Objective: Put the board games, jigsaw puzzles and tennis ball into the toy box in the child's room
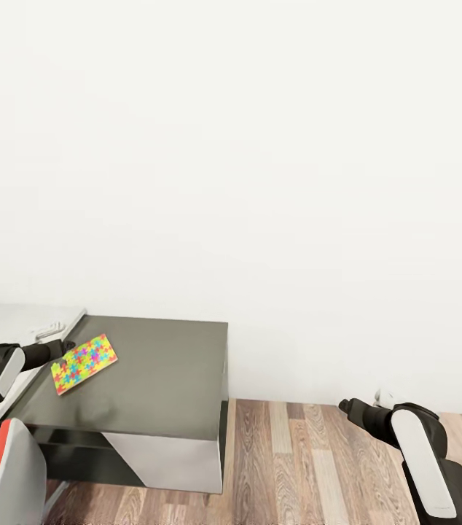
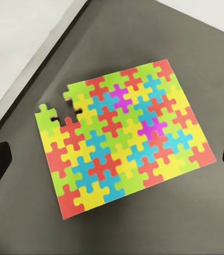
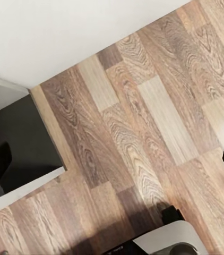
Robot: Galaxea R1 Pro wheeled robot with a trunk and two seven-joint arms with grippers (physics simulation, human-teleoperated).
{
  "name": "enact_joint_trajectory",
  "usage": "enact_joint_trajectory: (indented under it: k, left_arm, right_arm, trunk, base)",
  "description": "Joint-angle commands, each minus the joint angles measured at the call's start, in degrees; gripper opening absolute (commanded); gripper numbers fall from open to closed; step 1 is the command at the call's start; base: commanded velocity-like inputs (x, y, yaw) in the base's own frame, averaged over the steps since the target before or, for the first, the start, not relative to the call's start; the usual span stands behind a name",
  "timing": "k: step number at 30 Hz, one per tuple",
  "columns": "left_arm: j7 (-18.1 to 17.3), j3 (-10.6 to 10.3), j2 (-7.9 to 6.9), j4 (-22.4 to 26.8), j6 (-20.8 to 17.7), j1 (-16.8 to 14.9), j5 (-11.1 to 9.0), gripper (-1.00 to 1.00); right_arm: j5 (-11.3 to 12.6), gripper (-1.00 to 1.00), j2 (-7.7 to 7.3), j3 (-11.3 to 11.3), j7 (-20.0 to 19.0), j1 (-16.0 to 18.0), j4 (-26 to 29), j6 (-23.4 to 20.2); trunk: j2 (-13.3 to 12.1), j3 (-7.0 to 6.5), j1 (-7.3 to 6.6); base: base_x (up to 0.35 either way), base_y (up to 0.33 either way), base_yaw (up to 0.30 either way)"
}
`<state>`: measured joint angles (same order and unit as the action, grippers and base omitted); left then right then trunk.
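Right arm sits closest to the head cam, white-and-black forearm low at the corner, its right pincer (image 1: 345, 404) out over the wood floor (image 1: 318, 459) w/ nothing between the fingers; in the right wrist view the two dark fingertips sit at opposite edges, so it's spread wide and empty.

Left pincer (image 1: 65, 345) hangs right at the near-wall edge of the jigsaw puzzle (image 1: 83, 363). Left wrist view looks straight down on the puzzle (image 2: 125, 135), fingertips far apart on either side of it, not touching, holding nothing. Puzzle lies flat on the dark-grey surface (image 1: 165, 372), near its left edge, one corner piece notched out. Light-grey table (image 1: 12, 321) adjoins on the left.

Step in hand, as I read it: pick up this puzzle. It's thin and flat, so a top-down pinch has little to bite on. Better to slide it toward the surface edge until it overhangs, or come in low at one edge, one finger under, one over. Close slowly and keep it level, since it prob. flexes or slips if gripped at a corner.

Containers: can't see the toy box from here, so its contents can't be judged. Puzzle isn't in anything yet.
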<state>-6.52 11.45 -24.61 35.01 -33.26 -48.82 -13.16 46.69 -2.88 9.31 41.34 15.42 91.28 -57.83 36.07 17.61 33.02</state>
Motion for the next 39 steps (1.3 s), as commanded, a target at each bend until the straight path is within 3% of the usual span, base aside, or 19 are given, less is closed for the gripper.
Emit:
enact_joint_trajectory:
  k: [1, 39]
  left_arm:
    - [-0.1, 0.2, 0.04, 0.0, -0.2, 0.0, 0.0, 1.0]
    - [0.1, 0.2, 0.09, 0.0, 0.7, 0.0, -0.1, 1.0]
  right_arm:
    - [0.6, 1.0, -0.02, 0.0, 0.6, 0.1, 0.1, -0.2]
    - [0.7, 1.0, 0.16, -0.1, 0.6, 0.1, -0.1, -0.2]
  trunk:
    - [0.1, 0.18, 0.01]
    - [0.1, 3.76, 0.01]
  base:
    - [0.0, 0.0, 0.0]
    - [0.06, 0.014, 0.0]
